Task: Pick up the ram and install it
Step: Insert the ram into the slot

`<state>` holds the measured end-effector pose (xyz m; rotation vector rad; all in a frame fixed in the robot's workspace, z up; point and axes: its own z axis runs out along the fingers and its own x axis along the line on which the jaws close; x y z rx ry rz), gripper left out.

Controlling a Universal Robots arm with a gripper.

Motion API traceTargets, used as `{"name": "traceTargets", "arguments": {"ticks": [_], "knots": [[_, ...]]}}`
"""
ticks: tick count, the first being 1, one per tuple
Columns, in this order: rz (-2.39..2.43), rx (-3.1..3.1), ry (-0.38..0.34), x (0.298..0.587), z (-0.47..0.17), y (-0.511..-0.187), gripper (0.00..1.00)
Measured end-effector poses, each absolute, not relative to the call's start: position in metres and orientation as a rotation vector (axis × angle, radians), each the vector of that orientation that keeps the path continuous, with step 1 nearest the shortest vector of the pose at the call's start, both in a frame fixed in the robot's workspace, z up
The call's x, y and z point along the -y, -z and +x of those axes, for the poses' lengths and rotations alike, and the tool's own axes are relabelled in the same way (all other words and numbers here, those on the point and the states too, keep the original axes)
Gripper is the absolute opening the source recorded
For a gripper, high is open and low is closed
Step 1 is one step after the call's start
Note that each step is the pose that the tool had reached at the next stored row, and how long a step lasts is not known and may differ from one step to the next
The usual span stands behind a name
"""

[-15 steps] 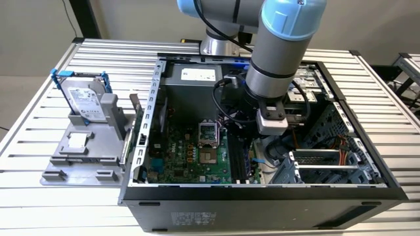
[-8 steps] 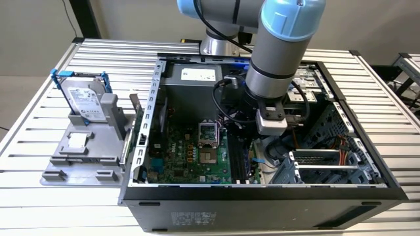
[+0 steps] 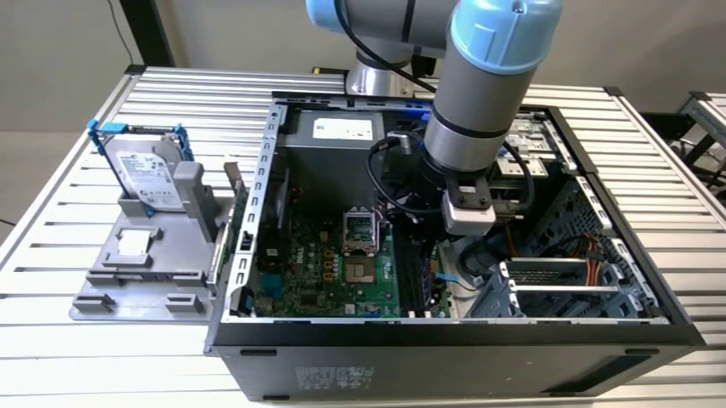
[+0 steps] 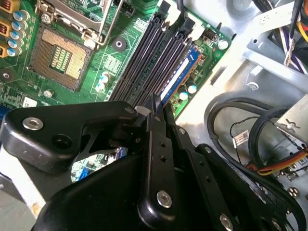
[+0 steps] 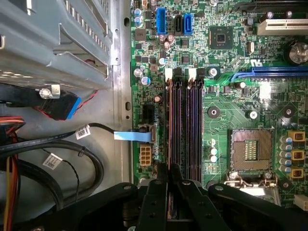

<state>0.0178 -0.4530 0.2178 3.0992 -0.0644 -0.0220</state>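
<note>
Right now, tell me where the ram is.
In the second wrist view the ram stands in the outermost black slot, nearest the motherboard's edge, just beyond the gripper.

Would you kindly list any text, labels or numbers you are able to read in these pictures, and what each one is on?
None can be read.
White sticker on the grey hard drive: print too small.
White label on the black computer case front: blurred.
White tags on the black cables: unreadable.
Green motherboard markings: too small.
</note>
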Motion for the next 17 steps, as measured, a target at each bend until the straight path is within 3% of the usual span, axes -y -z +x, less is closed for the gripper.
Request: {"name": "traceTargets", "arguments": {"ticks": [17], "knots": [[3.098,0.028,0.032,0.4529,0.0179,-0.2108,0.0]]}}
